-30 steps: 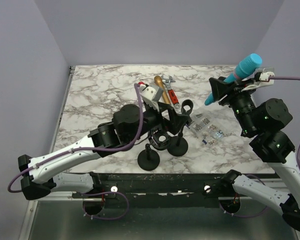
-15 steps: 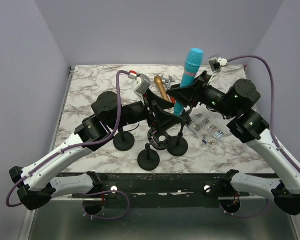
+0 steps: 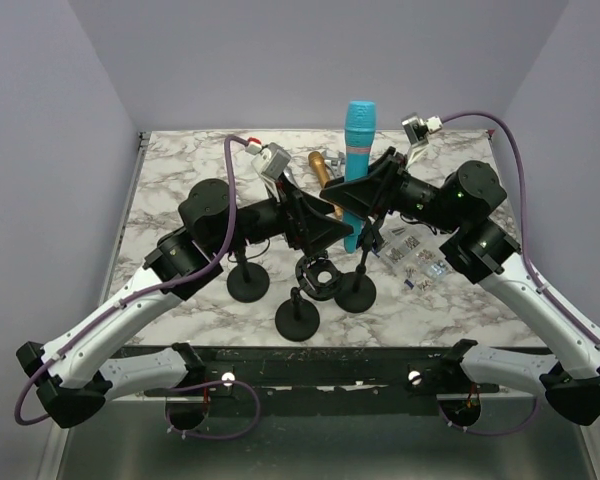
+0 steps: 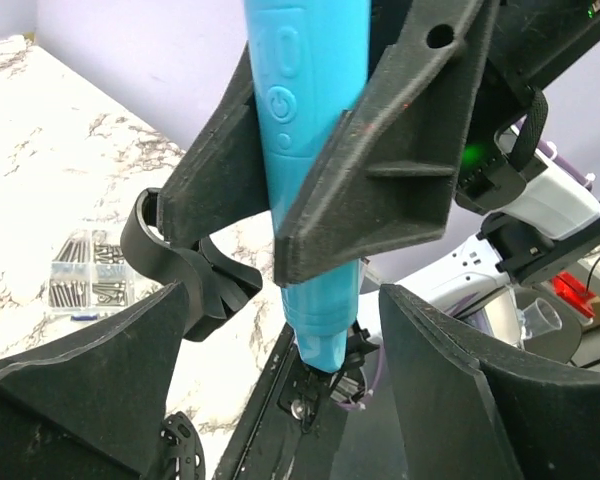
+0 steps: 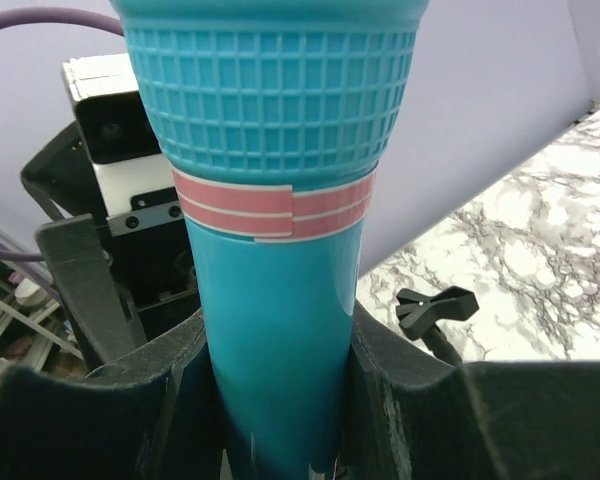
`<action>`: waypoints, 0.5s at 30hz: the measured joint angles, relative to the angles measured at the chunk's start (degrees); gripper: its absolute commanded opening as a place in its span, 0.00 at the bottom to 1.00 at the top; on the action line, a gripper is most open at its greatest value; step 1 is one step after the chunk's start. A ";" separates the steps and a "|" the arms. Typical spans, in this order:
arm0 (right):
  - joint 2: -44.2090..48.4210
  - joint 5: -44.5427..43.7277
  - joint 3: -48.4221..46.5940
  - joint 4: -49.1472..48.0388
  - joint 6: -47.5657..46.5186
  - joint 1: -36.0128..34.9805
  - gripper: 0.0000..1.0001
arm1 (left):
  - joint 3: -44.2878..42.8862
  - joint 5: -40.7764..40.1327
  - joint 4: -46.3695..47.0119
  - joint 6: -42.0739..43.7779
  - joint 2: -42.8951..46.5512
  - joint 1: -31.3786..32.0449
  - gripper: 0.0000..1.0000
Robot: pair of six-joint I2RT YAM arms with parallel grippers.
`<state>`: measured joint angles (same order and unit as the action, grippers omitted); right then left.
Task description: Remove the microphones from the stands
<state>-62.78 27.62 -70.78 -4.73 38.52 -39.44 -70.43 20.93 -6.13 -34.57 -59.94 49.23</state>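
Note:
The turquoise microphone (image 3: 358, 140) with a pink band stands upright above the table's middle, clear of the stands. My right gripper (image 3: 358, 197) is shut on its body; in the right wrist view the fingers (image 5: 400, 400) press both sides of the microphone (image 5: 280, 200). My left gripper (image 3: 318, 228) is open. In the left wrist view its fingers (image 4: 80, 400) flank the lower end of the microphone (image 4: 315, 200) without touching it. The empty C-shaped stand clip (image 4: 180, 265) sits just right of the microphone. Its stand (image 3: 358, 292) is below the grippers.
Two more black round-base stands (image 3: 248, 285) (image 3: 297, 322) and a ring holder (image 3: 316, 275) stand near the front. A clear box of screws (image 3: 412, 252) lies to the right. A gold-handled tool (image 3: 320, 165) lies behind. Another stand clip (image 5: 435, 305) shows beside the right fingers.
My right arm has swung the microphone from the far right to the middle and turned it upright. My left arm has risen and shifted left, its open fingers now around the microphone's lower end.

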 measured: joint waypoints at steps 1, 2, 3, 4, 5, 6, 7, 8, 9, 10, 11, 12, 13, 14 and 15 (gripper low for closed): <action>0.00 0.15 0.11 -0.52 0.39 0.00 0.04 | 0.00 0.00 0.04 -0.26 -0.17 -0.20 0.75; 0.00 0.22 0.28 -1.05 0.61 0.02 0.04 | 0.00 0.02 0.17 -0.55 -0.46 -0.33 0.73; 0.00 0.33 0.48 -1.66 0.98 0.00 0.04 | -0.07 0.04 0.20 -0.74 -0.87 -0.37 0.71; -0.02 0.37 0.66 -2.05 1.18 0.02 0.04 | -0.17 0.04 0.20 -0.87 -1.29 -0.37 0.70; -0.07 0.42 0.83 -2.36 1.51 0.02 0.04 | -0.33 0.07 0.26 -1.05 -1.88 -0.44 0.67; -0.11 0.39 1.01 -2.62 1.68 0.02 0.04 | -0.42 0.17 0.50 -1.29 -2.56 -0.48 0.65; -0.17 0.39 1.18 -2.91 1.79 0.02 0.04 | -0.44 0.46 0.85 -1.53 -3.17 -0.52 0.62; -0.22 0.37 1.36 -2.99 1.86 0.02 0.05 | -0.42 0.83 1.16 -1.88 -3.74 -0.55 0.57; -0.26 0.35 1.60 -3.08 1.95 0.02 0.05 | -0.42 1.05 1.42 -2.08 -4.04 -0.55 0.43; -0.28 0.33 1.88 -3.17 1.97 0.02 0.07 | -0.42 1.49 1.77 -2.34 -4.37 -0.57 0.16; -0.35 0.24 2.10 -3.19 1.86 0.02 0.14 | -0.42 2.23 2.21 -2.45 -4.66 -0.72 0.00; -0.48 0.04 2.27 -3.19 1.55 0.09 0.24 | -0.48 3.82 2.86 -3.32 -4.83 -0.79 0.00; -0.57 -0.09 2.51 -3.58 1.27 0.17 0.40 | -0.70 4.00 2.58 -3.65 -4.90 -0.85 0.00; -0.59 -0.33 2.56 -3.85 0.79 0.20 0.55 | -0.79 4.39 2.38 -3.39 -4.92 -1.11 0.00; -0.57 -0.87 2.56 -3.89 0.44 0.15 0.69 | -0.94 5.01 2.32 -3.76 -4.92 -1.53 0.00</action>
<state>-63.35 26.74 -68.23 -8.62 38.96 -39.29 -71.37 25.93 -3.81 -38.33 -64.86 47.70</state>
